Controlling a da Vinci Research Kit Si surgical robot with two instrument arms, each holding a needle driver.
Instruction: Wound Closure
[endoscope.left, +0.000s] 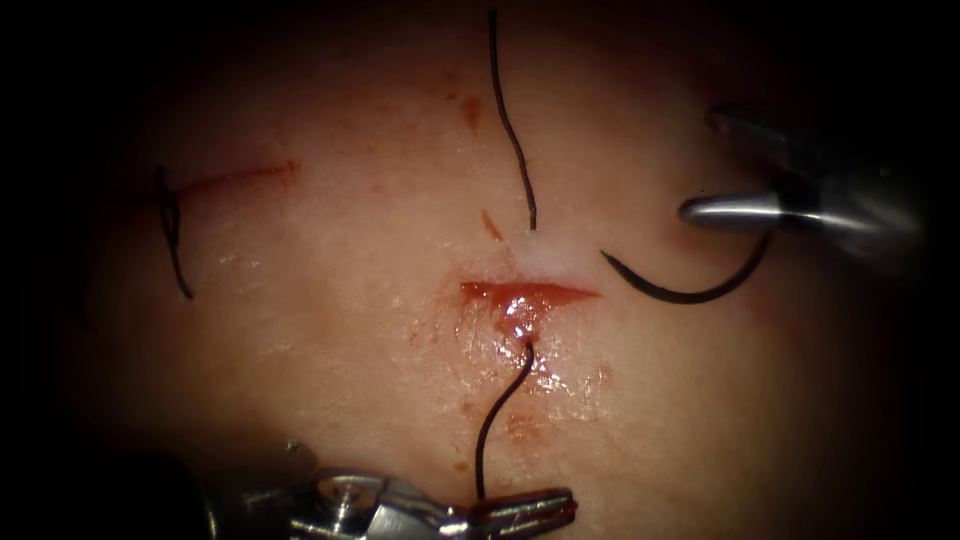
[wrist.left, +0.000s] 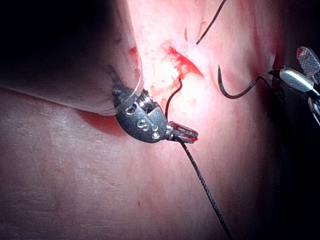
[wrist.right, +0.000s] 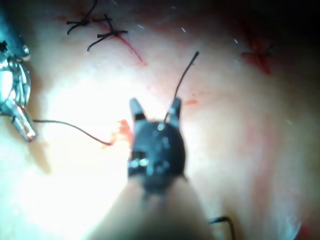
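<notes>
My left tool (endoscope.left: 560, 505) pinches the thread (endoscope.left: 500, 410) near the cut (endoscope.left: 525, 295); my right tool (endoscope.left: 700, 160) – jaws spread – is empty; the needle (endoscope.left: 690, 292) lies right of the cut, loose on the tissue (endoscope.left: 330, 330). Thread looks limp, slippery – grip gently.

Cut (endoscope.left: 530, 293): centre of tissue (endoscope.left: 330, 330). Needle (endoscope.left: 690, 290): right of cut, loose on the tissue. Thread (endoscope.left: 500, 410): runs from cut to left hand (endoscope.left: 545, 508) in front.

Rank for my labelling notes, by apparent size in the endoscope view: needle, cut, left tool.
1. Left tool, largest, though nearest the camera, so partly unsure.
2. Needle, near the right tool.
3. Cut, slightly shorter.
</notes>
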